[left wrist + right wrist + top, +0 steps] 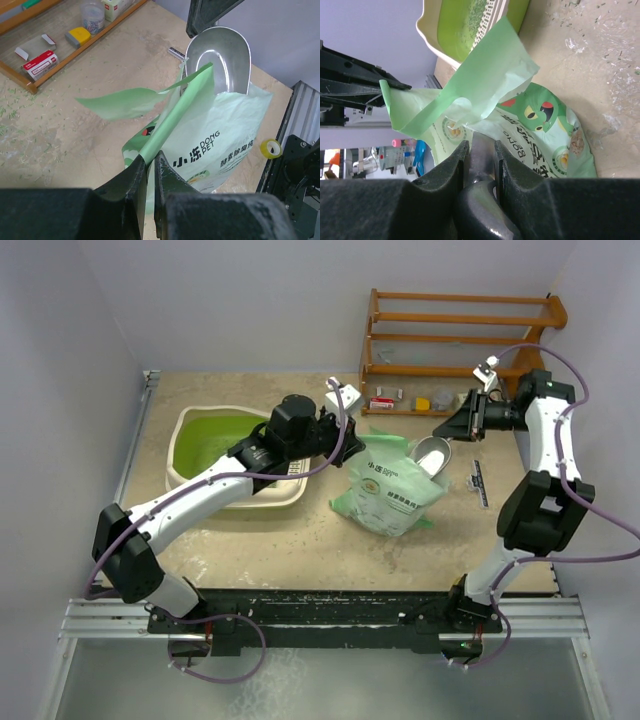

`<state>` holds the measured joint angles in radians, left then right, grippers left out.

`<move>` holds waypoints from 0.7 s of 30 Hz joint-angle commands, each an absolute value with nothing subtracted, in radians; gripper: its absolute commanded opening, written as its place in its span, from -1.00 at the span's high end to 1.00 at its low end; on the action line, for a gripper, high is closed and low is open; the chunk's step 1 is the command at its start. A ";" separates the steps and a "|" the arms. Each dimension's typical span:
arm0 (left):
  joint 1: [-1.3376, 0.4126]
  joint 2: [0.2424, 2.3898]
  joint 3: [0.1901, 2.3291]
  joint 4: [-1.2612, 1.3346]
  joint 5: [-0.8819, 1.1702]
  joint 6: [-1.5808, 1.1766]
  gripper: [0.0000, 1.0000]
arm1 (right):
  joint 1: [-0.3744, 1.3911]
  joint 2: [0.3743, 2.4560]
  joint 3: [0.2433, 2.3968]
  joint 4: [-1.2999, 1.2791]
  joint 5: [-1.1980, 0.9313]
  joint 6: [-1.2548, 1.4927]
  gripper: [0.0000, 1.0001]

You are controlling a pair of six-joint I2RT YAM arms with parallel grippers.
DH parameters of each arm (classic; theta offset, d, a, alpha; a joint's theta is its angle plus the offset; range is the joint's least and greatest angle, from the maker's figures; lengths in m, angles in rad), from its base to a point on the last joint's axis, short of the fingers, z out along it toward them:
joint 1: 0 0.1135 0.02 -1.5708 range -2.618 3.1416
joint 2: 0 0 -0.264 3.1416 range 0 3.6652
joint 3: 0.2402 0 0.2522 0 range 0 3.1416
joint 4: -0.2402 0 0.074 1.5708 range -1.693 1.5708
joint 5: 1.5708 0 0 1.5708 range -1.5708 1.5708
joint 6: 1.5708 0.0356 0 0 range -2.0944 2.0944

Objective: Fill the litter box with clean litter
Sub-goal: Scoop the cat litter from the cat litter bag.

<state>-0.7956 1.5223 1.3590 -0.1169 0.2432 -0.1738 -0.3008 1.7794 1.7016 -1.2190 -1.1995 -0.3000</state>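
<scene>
The cream litter box (190, 475) with its lime-green inside sits at the left; in the right wrist view the litter box (431, 30) has a patch of green litter (478, 14) on its floor. A pale green printed bag (392, 492) stands mid-table. My left gripper (151, 162) is shut on the bag's (220, 142) torn top edge and holds the flap up. My right gripper (482, 143) is shut on the handle of a metal scoop (483, 155). The scoop (222, 55) hangs at the bag's mouth, bowl empty.
A wooden shelf (455, 345) with small boxes and a jar stands at the back right. A dark tool (479, 483) lies right of the bag. A tape roll (270, 148) sits near the table's edge. Stray pellets (12, 107) dot the tabletop.
</scene>
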 commanded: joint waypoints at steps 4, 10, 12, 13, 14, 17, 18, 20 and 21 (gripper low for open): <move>-0.796 1.450 1.364 0.001 0.211 -0.189 0.88 | -0.352 1.770 1.805 -1.198 -1.286 -0.212 1.00; -0.796 1.454 1.370 0.000 0.210 -0.187 0.88 | -0.415 1.766 1.847 -1.206 -1.328 -0.202 1.00; -0.796 1.454 1.371 -0.001 0.209 -0.187 0.88 | -0.436 1.763 1.856 -1.208 -1.343 -0.198 1.00; -0.796 1.454 1.371 -0.001 0.209 -0.187 0.88 | -0.447 1.761 1.858 -1.207 -1.351 -0.197 1.00; -0.796 1.454 1.371 0.000 0.209 -0.186 0.88 | -0.454 1.760 1.861 -1.209 -1.356 -0.197 1.00; -0.796 1.454 1.374 -0.001 0.209 -0.187 0.88 | -0.472 1.754 1.863 -1.216 -1.365 -0.206 1.00; -0.795 1.454 1.375 -0.001 0.209 -0.187 0.88 | -0.475 1.751 1.862 -1.219 -1.367 -0.211 1.00; -0.796 1.455 1.375 -0.001 0.210 -0.188 0.88 | -0.478 1.749 1.861 -1.232 -1.370 -0.223 1.00; -0.795 1.456 1.376 0.000 0.210 -0.189 0.88 | -0.479 1.748 1.862 -1.237 -1.371 -0.227 1.00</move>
<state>-0.7956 1.5105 1.3582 -0.1120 0.2302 -0.1745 -0.4744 1.7805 1.8206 -1.1988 -1.2964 -0.2203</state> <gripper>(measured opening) 0.058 0.267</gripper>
